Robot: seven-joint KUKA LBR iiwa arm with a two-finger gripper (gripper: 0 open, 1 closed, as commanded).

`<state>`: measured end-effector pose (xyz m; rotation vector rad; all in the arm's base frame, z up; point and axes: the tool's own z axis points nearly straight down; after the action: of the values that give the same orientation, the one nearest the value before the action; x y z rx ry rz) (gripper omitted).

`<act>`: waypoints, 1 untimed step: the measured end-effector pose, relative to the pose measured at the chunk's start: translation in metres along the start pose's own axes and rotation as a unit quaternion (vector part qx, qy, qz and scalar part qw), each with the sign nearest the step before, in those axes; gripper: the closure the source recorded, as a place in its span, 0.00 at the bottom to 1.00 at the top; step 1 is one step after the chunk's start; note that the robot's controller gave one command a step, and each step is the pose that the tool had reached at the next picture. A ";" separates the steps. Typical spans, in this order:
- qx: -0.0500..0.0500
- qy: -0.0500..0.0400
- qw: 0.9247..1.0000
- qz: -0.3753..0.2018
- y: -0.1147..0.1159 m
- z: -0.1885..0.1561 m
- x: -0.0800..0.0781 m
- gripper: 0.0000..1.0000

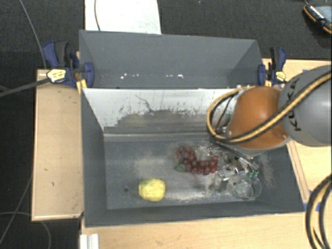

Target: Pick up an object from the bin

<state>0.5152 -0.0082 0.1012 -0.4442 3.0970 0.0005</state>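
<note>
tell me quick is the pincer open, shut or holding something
Pincer: cannot be told. It is down at the right of the bin, next to a bunch of dark red grapes.

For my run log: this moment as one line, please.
gripper: low in grey metal bin, right side | nearest: dark red grape bunch, just left of it | apart: yellow round lump, front left

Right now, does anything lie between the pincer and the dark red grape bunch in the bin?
Nothing visible does. The pincer sits right beside the grape bunch, at its right end. The yellow lump lies apart, off to the bunch's left.
</note>
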 end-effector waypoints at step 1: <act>0.000 0.001 0.971 -0.239 -0.009 0.028 0.019 1.00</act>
<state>0.5002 -0.0221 0.0726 -1.1715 2.9036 -0.0057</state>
